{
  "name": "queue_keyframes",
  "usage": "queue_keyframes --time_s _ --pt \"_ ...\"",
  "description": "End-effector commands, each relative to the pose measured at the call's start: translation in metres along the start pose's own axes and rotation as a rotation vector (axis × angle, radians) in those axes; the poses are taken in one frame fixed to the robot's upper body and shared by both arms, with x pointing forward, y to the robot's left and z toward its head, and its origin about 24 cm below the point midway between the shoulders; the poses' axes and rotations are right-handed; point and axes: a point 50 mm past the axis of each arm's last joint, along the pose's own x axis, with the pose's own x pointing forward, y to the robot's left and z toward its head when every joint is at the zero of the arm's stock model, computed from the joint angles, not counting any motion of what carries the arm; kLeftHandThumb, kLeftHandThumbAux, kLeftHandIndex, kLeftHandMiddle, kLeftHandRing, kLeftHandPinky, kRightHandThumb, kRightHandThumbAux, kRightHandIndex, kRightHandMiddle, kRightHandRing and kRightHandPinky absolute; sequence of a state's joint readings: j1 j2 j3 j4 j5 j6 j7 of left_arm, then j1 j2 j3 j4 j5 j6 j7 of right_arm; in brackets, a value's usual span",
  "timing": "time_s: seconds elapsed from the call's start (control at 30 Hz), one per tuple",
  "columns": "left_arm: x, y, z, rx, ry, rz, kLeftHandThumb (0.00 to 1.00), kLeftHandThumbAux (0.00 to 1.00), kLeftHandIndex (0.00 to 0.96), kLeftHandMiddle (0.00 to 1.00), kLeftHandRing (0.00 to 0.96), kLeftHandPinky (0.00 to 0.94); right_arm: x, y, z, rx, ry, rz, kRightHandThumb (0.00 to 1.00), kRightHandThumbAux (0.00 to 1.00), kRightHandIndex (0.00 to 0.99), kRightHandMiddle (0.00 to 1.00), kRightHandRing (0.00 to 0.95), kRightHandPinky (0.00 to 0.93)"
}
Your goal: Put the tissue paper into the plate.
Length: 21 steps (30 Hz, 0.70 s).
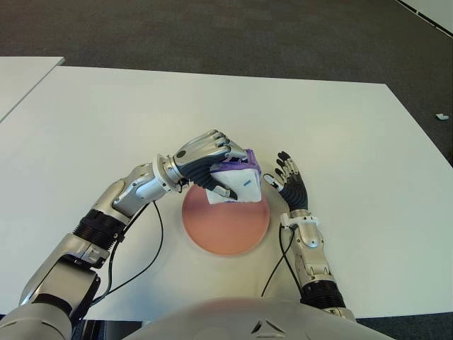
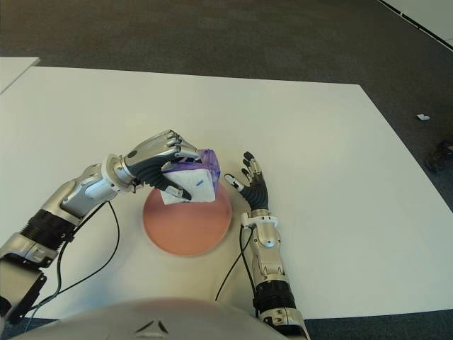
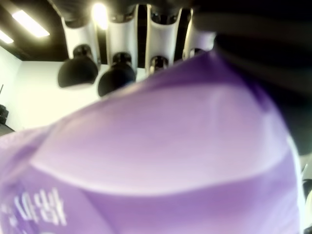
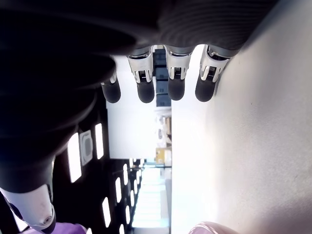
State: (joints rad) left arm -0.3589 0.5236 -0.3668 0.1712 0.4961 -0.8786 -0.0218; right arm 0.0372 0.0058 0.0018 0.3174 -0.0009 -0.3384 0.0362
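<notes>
- Left hand [image 1: 205, 154] is gripping the tissue pack [image 1: 237, 180] from above, fingers [image 1: 225, 146] wrapping over its purple top; the wrist view is showing purple wrap filling the palm, which fits a firm hold.
- Pack is hanging over the far edge of the plate [image 1: 225, 230], its white lower part overlapping the pink rim. It is still in the air, not touching the plate.
- The top grasp is leaving the underside free, likely so the pack can go straight down onto the plate without the fingers getting trapped beneath.
- Right hand [image 1: 290, 180] is showing just beside the plate on its right, fingers spread and holding nothing; apparently staying clear of the drop zone.
- Plate is sitting on the white table [image 1: 340, 142], near the robot's body, with nothing else inside it.
- Judgement: carrying is nearly finished; what remains is centring slightly toward the robot, lowering and letting go.
- Risk: releasing this near the rim could be letting the pack tip off onto the table.
</notes>
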Motion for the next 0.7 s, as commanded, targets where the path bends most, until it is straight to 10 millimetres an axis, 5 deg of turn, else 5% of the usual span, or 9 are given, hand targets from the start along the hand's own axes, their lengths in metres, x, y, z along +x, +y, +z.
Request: queue_keyframes --time_s 0.03,0.7 --pt "-0.007 -0.012 0.000 0.060 0.001 -0.147 0.748 0.695 0.444 0.821 0.828 0.814 -0.023 -0.001 -0.035 0.014 0.201 -0.013 0.000 0.670 0.000 0.000 0.000 0.000" --pt "-0.013 -0.029 -0.008 0.166 0.015 -0.248 0.748 0.695 0.443 0.832 0.838 0.833 -0.021 -0.003 -0.038 0.022 0.212 -0.011 0.000 0.671 0.000 0.000 0.000 0.000"
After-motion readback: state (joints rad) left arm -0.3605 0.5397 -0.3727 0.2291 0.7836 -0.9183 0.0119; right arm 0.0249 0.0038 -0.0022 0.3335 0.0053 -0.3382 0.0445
